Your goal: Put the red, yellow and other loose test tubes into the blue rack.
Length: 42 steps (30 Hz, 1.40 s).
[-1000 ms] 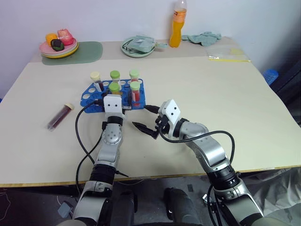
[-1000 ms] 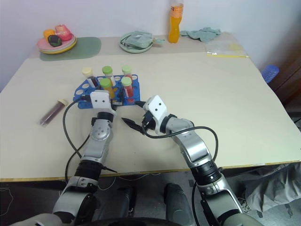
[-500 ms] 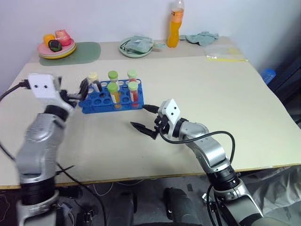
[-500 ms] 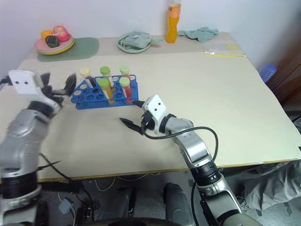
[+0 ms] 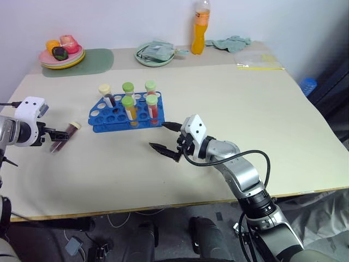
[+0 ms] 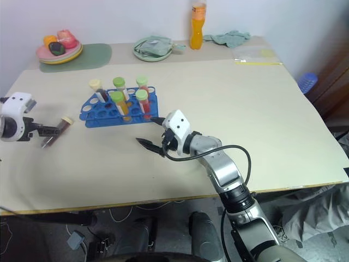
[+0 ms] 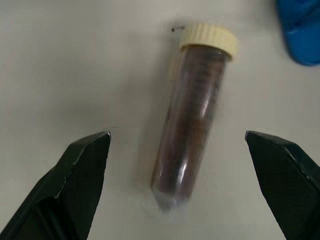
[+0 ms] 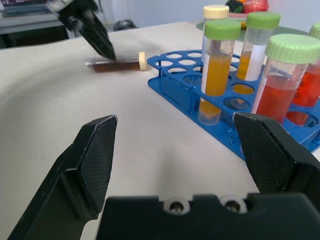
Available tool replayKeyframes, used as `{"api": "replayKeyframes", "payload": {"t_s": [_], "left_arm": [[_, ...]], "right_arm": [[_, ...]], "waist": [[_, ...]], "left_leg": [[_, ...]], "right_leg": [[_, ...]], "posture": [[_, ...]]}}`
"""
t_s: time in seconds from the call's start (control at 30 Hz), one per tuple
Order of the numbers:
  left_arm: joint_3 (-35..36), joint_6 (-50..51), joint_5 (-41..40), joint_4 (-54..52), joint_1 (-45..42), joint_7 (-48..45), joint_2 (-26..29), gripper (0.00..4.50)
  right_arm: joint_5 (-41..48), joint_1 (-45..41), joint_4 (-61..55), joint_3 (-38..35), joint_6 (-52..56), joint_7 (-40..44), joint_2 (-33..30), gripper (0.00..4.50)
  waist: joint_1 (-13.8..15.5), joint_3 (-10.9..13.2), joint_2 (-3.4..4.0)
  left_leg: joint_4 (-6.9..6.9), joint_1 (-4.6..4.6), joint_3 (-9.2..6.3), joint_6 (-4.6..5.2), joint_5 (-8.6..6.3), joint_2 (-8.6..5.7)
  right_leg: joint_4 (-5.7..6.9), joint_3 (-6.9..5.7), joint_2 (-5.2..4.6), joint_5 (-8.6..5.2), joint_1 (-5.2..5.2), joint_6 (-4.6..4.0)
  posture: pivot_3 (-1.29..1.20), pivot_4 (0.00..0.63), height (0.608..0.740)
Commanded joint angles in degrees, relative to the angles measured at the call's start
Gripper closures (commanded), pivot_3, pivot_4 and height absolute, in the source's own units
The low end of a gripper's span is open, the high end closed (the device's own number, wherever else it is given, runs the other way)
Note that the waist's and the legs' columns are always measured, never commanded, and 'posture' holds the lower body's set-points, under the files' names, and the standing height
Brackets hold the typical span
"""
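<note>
Hovering over the loose maroon tube (image 7: 192, 117), the left gripper (image 5: 59, 136) has its fingers spread wide, gripping nothing.

The tube lies flat on the table (image 5: 229, 98), cream cap toward the blue rack (image 5: 117, 115), centred between the fingertips and apart from both. One second ago this gripper stood at the rack's front edge; it now sits well to the rack's left. The left wrist view shows clearance on both sides. The right gripper (image 5: 166, 139) is open, empty, near the rack's front right corner.

Beige table (image 5: 229, 103) against a plain pale wall (image 5: 109, 22)
</note>
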Motion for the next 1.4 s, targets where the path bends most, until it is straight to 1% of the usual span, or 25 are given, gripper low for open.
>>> {"api": "replayKeyframes", "payload": {"t_s": [0.03, 0.1, 0.17, 0.2, 0.27, 0.37, 0.4, 0.47, 0.5, 0.57, 0.6, 0.63, 0.67, 0.7, 0.73, 0.77, 0.8, 0.83, 0.87, 0.93, 1.0, 1.07, 1.17, 1.3, 1.4], "left_arm": [[-5.1, -6.8, 8.0, 12.1, -6.1, -6.9, -2.8, 0.06], [-6.4, -9.8, 11.1, 17.9, -8.8, -8.8, -4.9, 0.06], [-7.5, -12.6, 14.0, 22.2, -10.4, -10.6, -6.3, 0.58], [-7.8, -13.7, 15.3, 23.8, -11.0, -11.1, -6.8, 0.93], [-7.5, -15.6, 17.3, 26.2, -11.9, -11.1, -7.0, 1.83], [-5.8, -17.6, 18.6, 27.8, -12.8, -11.1, -6.0, 3.44], [-3.6, -20.0, 17.7, 27.3, -12.9, -9.8, -4.9, 3.69], [-0.1, -23.6, 16.5, 26.3, -13.0, -7.7, -3.6, 3.69], [3.7, -26.2, 14.4, 25.1, -12.9, -4.5, -2.9, 3.69], [16.7, -39.2, 8.2, 16.4, -8.5, 8.4, -2.5, 3.69], [21.4, -43.8, 6.4, 12.3, -5.9, 13.1, -2.7, 3.69], [26.9, -44.5, 3.7, 5.3, -2.0, 15.8, -4.0, 3.69], [33.6, -41.0, -1.1, -6.2, 3.8, 17.7, -7.7, 3.69], [39.0, -38.8, -6.3, -20.0, 10.8, 20.2, -13.2, 3.69], [42.5, -38.5, -9.7, -32.6, 17.3, 23.3, -18.7, 3.69], [43.1, -39.5, -9.7, -42.5, 23.0, 27.4, -24.1, 3.69], [42.0, -40.3, -8.2, -49.3, 27.0, 31.1, -28.5, 3.69], [41.2, -40.1, -6.9, -53.4, 29.3, 33.5, -31.1, 3.69], [37.7, -41.3, -2.7, -57.1, 31.7, 37.6, -35.4, 3.69], [29.0, -47.2, 7.4, -59.6, 35.2, 43.1, -41.4, 3.69], [23.1, -52.5, 14.1, -57.9, 36.0, 47.5, -46.3, 3.69], [20.2, -57.3, 18.6, -53.5, 34.8, 51.2, -49.0, 3.69], [20.6, -60.5, 19.3, -47.0, 31.8, 56.1, -52.9, 3.69], [19.7, -61.3, 23.5, -39.4, 29.0, 60.5, -53.3, 3.69], [19.9, -60.0, 23.6, -37.8, 29.0, 61.0, -53.2, 3.69]], "right_arm": [[0.0, 0.0, -1.9, -0.6, -0.8, -0.7, 0.3, 0.38], [-0.1, 0.1, -2.1, -0.7, -0.9, -1.1, 0.2, 0.38], [-0.2, 0.2, -2.4, -0.8, -0.9, -1.5, 0.1, 0.38], [-0.3, 0.3, -2.6, -0.9, -0.9, -1.7, 0.0, 0.38], [-0.3, 0.6, -3.0, -1.1, -0.7, -1.9, -0.2, 0.38], [-0.2, 1.1, -3.6, -1.1, -0.4, -2.1, -0.4, 0.38], [-0.2, 1.3, -3.9, -1.1, -0.3, -2.2, -0.6, 0.38], [-0.1, 1.7, -4.4, -1.2, -0.2, -2.3, -0.8, 0.38], [0.0, 1.9, -4.7, -1.2, -0.1, -2.3, -0.9, 0.38], [0.3, 2.5, -5.0, -1.4, 0.2, -2.3, -0.9, 0.38], [0.5, 2.7, -5.1, -1.4, 0.3, -2.2, -1.0, 0.38], [0.6, 2.8, -5.2, -1.5, 0.4, -2.1, -0.9, 0.38], [0.8, 2.9, -5.0, -1.5, 0.5, -1.9, -0.8, 0.38], [1.0, 2.8, -4.8, -1.4, 0.4, -1.7, -0.7, 0.38], [1.1, 2.7, -4.4, -1.4, 0.4, -1.5, -0.5, 0.38], [1.1, 2.4, -4.1, -1.3, 0.2, -1.4, -0.4, 0.38], [1.1, 2.1, -3.7, -1.2, 0.1, -1.2, -0.3, 0.38], [1.1, 1.9, -3.4, -1.2, 0.1, -1.0, -0.3, 0.38], [1.1, 1.6, -3.0, -1.0, 0.0, -0.8, -0.1, 0.38], [1.0, 0.8, -2.3, -0.5, -0.3, -0.1, 0.3, 0.38], [0.9, 0.2, -1.6, -0.4, -0.6, 0.3, 0.5, 0.38], [0.7, -0.3, -1.1, -0.4, -0.6, 0.4, 0.7, 0.38], [0.5, -0.4, -1.0, -0.5, -0.6, 0.6, 0.8, 0.38], [0.3, 0.0, -1.7, -0.8, -0.3, -0.1, 0.7, 0.38], [0.2, 0.5, -2.3, -1.1, 0.0, -0.6, 0.5, 0.38]], "waist": [[-0.1, 0.0, 0.0], [-0.1, 0.0, -0.02], [-0.1, 0.0, -0.03], [-0.2, 0.0, -0.03], [-0.1, 0.0, -0.03], [-0.2, 0.0, -0.03], [-0.2, 0.0, -0.04], [-0.1, 0.1, -0.17], [-0.1, 0.1, -0.22], [0.0, 0.1, -0.33], [0.1, 0.1, -0.33], [0.2, 0.1, -0.36], [0.3, 0.1, -0.39], [0.4, 0.0, -0.26], [0.6, -0.1, -0.06], [1.1, -0.2, 0.01], [1.3, -0.2, 0.01], [1.4, -0.2, -0.02], [1.5, -0.2, -0.12], [1.9, -0.2, -0.17], [2.2, -0.2, -0.19], [2.2, -0.2, -0.2], [1.8, -0.2, -0.18], [1.5, -0.2, -0.17], [1.6, -0.2, -0.17]], "left_leg": [[0.0, -0.01, 0.0, 0.0, 0.0, 0.0], [0.01, -0.04, 0.01, 0.0, 0.0, 0.0], [0.01, -0.06, 0.02, 0.0, 0.0, 0.01], [0.01, -0.06, 0.02, 0.01, 0.0, 0.01], [0.01, -0.05, 0.03, 0.01, 0.0, 0.02], [0.02, -0.05, 0.03, 0.01, -0.01, 0.02], [0.02, -0.05, 0.02, 0.01, -0.01, 0.02], [0.03, -0.06, 0.01, 0.01, -0.01, 0.03], [0.04, -0.08, -0.01, 0.01, -0.01, 0.04], [0.04, -0.11, -0.03, 0.01, -0.01, 0.04], [0.06, -0.14, -0.1, 0.01, -0.01, 0.05], [0.07, -0.17, -0.19, 0.0, -0.01, 0.08], [0.06, -0.19, -0.21, -0.01, -0.01, 0.09], [0.07, -0.2, -0.2, -0.01, -0.01, 0.13], [0.05, -0.21, -0.14, 0.02, -0.02, 0.08], [0.06, -0.18, -0.05, 0.14, -0.1, 0.03], [0.1, -0.12, 0.11, 0.25, -0.17, -0.09], [0.12, -0.11, 0.24, 0.3, -0.19, -0.1], [0.14, -0.12, 0.3, 0.32, -0.21, -0.13], [0.28, -0.14, 0.34, 0.33, -0.21, -0.23], [0.35, -0.11, 0.43, 0.27, -0.16, -0.29], [0.39, -0.01, 0.42, 0.24, -0.15, -0.25], [0.4, 0.04, 0.45, 0.24, -0.15, -0.15], [0.38, 0.04, 0.49, 0.25, -0.15, -0.02], [0.38, 0.04, 0.52, 0.26, -0.15, -0.02]], "right_leg": [[0.0, 0.01, -0.01, 0.0, -0.01, 0.0], [0.0, 0.01, -0.01, 0.0, -0.04, 0.0], [0.01, 0.03, -0.01, 0.0, -0.1, 0.01], [0.01, 0.03, -0.01, 0.0, -0.1, 0.0], [0.01, 0.04, -0.02, 0.0, -0.1, 0.01], [0.02, 0.05, -0.02, 0.0, -0.1, 0.01], [0.02, 0.05, -0.02, 0.0, -0.1, 0.01], [0.04, 0.05, -0.03, 0.0, -0.12, 0.01], [0.04, 0.04, -0.03, 0.0, -0.13, 0.01], [0.03, 0.04, -0.09, 0.0, -0.16, 0.02], [0.08, 0.04, -0.13, 0.0, -0.21, 0.02], [0.11, 0.05, -0.21, 0.01, -0.26, 0.02], [0.07, 0.07, -0.3, 0.02, -0.28, 0.03], [0.1, 0.07, -0.37, 0.02, -0.29, 0.03], [0.09, 0.13, -0.48, 0.04, -0.3, 0.05], [0.05, 0.14, -0.78, 0.04, -0.26, 0.06], [0.11, 0.1, -0.99, 0.04, -0.24, 0.07], [0.01, 0.09, -1.01, 0.09, -0.24, 0.16], [0.01, 0.08, -1.0, 0.11, -0.24, 0.19], [0.0, 0.09, -0.74, 0.16, -0.24, 0.25], [0.03, 0.04, -0.64, 0.18, -0.14, 0.24], [0.02, 0.02, -0.56, 0.21, -0.01, 0.2], [0.01, 0.05, -0.42, 0.23, 0.02, 0.18], [0.01, 0.09, -0.27, 0.22, -0.03, 0.17], [0.01, 0.11, -0.29, 0.22, -0.03, 0.17]], "posture": [[0.0, 0.15, 0.74], [0.0, 0.15, 0.74], [0.0, 0.15, 0.74], [0.0, 0.15, 0.74], [0.0, 0.15, 0.74], [0.0, 0.15, 0.74], [0.0, 0.15, 0.74], [0.0, 0.15, 0.74], [0.0, 0.15, 0.74], [0.0, 0.15, 0.74], [0.0, 0.15, 0.74], [0.0, 0.15, 0.74], [0.0, 0.15, 0.74], [0.0, 0.15, 0.74], [0.0, 0.15, 0.74], [0.0, 0.15, 0.74], [0.0, 0.15, 0.74], [0.0, 0.15, 0.74], [0.0, 0.15, 0.74], [0.0, 0.15, 0.74], [0.0, 0.15, 0.74], [0.0, 0.15, 0.74], [0.0, 0.15, 0.74], [0.0, 0.15, 0.74], [0.0, 0.15, 0.74]]}}
